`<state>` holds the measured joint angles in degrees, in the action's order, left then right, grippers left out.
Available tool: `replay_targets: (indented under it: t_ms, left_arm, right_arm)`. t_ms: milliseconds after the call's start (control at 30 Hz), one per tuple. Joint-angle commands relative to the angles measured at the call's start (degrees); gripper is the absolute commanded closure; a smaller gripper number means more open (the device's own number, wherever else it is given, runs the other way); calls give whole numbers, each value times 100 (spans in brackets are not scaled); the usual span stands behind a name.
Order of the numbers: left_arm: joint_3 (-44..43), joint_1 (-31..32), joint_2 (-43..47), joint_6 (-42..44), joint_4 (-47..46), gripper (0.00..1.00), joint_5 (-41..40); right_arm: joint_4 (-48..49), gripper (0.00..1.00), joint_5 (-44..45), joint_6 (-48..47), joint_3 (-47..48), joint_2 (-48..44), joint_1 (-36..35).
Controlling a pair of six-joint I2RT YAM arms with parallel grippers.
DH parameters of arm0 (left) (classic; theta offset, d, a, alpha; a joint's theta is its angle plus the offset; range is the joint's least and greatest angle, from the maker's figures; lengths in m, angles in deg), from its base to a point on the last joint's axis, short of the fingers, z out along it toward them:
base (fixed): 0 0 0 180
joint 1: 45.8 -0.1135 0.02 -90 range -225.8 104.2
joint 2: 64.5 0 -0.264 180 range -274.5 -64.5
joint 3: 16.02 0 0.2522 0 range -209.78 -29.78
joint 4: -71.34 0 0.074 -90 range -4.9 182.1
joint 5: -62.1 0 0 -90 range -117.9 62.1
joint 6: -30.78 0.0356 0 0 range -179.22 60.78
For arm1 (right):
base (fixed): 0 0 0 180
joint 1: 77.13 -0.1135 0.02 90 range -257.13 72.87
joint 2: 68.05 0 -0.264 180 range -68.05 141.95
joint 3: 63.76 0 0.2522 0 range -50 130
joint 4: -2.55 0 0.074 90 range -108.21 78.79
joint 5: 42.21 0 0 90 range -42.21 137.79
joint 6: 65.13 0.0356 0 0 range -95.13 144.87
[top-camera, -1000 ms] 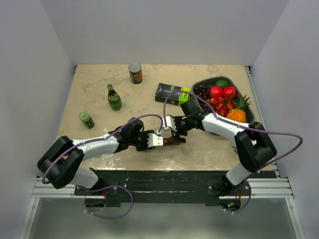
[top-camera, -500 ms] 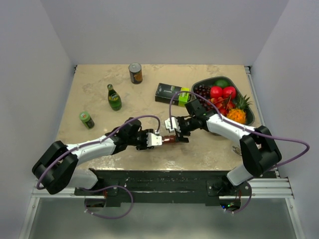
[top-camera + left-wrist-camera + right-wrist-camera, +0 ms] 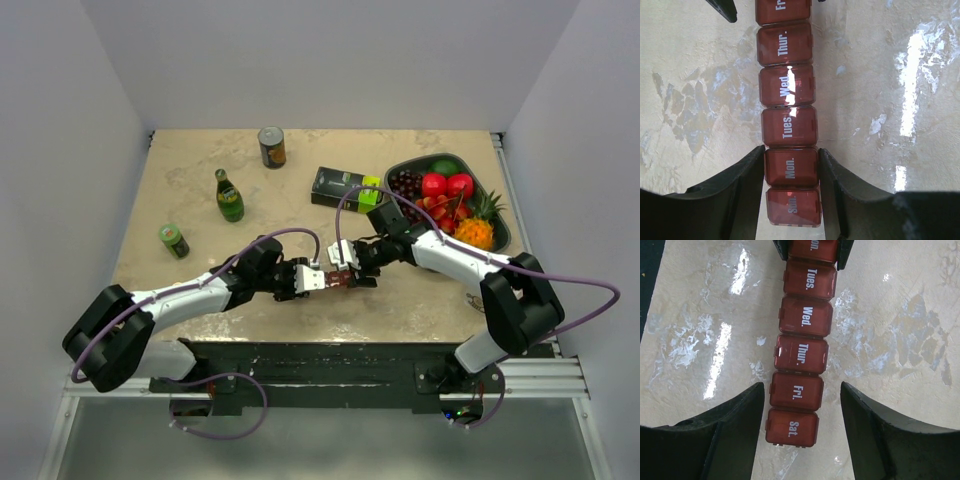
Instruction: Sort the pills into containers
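Strip orientation is what the coming move turns on. The long dark red plastic pill organiser [image 3: 788, 125], a row of small lidded compartments lettered with the days, is held just above the marbled beige surface [image 3: 180, 170] near its front edge, between the two arms. Its long axis runs straight from one pincer to the other.

The left pincer [image 3: 791, 167] is clamped across it near the Sunday end, fingers pressed to both sides of the "Mon." compartment. The right pincer [image 3: 801, 395] straddles the opposite end at about "Fri.", jaws fairly wide, with bare surface showing on each side and nothing touched. Every lid in view looks shut, and no pills can be seen.

Both arms are equally near, but only the right one is free, so I judge that work at the Saturday end falls to it.

A second ago the right pincer sat a little towards the back of the surface from the organiser's end. Now it lines up with that end and its jaws have drawn in somewhat, while the left grip is unchanged.
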<state>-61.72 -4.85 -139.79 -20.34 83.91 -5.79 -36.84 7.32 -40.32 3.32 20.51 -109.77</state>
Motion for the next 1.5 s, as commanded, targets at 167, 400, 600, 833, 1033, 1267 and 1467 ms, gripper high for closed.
replay_targets:
  t_ms: [167, 400, 600, 833, 1033, 1267, 1467]
  left_arm:
    - [-137, -34, 128, -196, -303, 100, 154]
    - [-181, -69, 111, -257, -259, 100, 153]
    - [-207, -87, 119, -310, -241, 100, 188]
    - [-207, -96, 172, -345, -259, 100, 329]
    - [-216, -87, 233, -398, -285, 100, 443]
    - [-216, -114, 251, -407, -276, 100, 496]
    - [-216, -122, 234, -389, -259, 100, 453]
  right_arm:
    - [-91, 32, -58, -29, 100, 22, -67]
    - [-144, 30, -67, -64, 117, 39, -84]
    - [-118, 34, 4, -3, 126, 66, -102]
    - [31, 37, 65, 182, 126, 92, -119]
    - [102, 38, 171, 208, 100, 118, -137]
    - [119, 41, 241, 217, 100, 144, -146]
    - [32, 55, 154, 252, 178, 153, -146]
